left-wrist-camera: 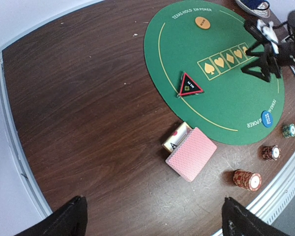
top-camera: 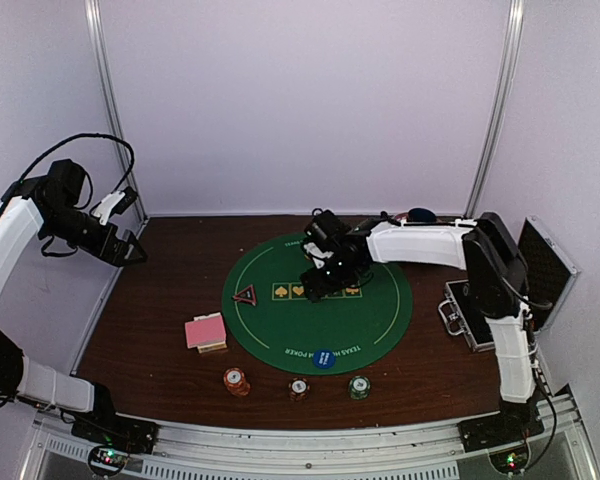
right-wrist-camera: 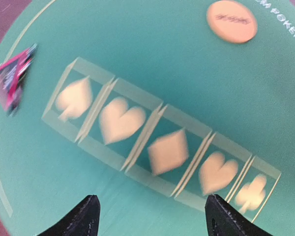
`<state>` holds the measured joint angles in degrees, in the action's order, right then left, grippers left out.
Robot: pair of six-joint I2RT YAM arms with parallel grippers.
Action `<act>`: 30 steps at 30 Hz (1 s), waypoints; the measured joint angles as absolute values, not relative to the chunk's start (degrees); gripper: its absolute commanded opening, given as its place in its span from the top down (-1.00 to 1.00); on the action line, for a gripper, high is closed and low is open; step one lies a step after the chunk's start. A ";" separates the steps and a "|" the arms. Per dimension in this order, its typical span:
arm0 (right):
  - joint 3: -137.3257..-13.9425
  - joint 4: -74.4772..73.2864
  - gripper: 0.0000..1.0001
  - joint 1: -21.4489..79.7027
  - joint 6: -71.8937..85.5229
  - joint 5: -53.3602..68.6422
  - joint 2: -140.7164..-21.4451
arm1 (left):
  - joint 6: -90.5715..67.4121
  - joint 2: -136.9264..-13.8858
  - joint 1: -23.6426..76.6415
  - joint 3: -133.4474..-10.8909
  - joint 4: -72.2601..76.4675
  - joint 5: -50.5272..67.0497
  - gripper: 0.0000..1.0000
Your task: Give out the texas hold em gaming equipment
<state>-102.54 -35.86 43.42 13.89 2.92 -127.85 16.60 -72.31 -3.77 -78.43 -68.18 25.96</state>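
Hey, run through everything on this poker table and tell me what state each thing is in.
Left gripper: fingers open, empty.
Right gripper: fingers open, empty, over the mat.
Case: lid open.
Cards: one pile, pink backs up, off the mat.
Triangle marker: flat on the mat.
Chips: three separate stacks on bare wood.
Blue disc: flat at mat's edge.

I am seeing right arm (top-camera: pixel 420 243) stretching over far half of mat (top-camera: pixel 280 325), blocking passage. Chip stacks (top-camera: pixel 298 388) lining near edge. Bare wood (top-camera: pixel 155 290) left of card deck (top-camera: pixel 206 332) lying open.
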 measured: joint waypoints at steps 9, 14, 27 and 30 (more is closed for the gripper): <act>-80.75 -33.85 -0.47 56.66 14.52 3.51 -112.77 | 16.60 -72.10 -3.77 -78.43 -68.23 26.00 -0.95; -77.23 -35.24 -0.44 60.18 14.92 3.07 -111.74 | 16.58 -71.68 -3.77 -78.43 -68.23 26.04 -0.95; -76.99 -35.33 -0.38 61.41 15.40 1.13 -112.77 | 16.58 -70.76 -3.77 -78.43 -68.42 26.50 -0.95; -77.03 -35.31 -0.37 61.43 15.40 0.97 -113.62 | 16.58 -70.74 -3.77 -78.43 -68.79 26.72 -0.95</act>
<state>-77.03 -35.31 61.43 15.40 0.97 -113.62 16.58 -70.74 -3.77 -78.43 -68.79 26.72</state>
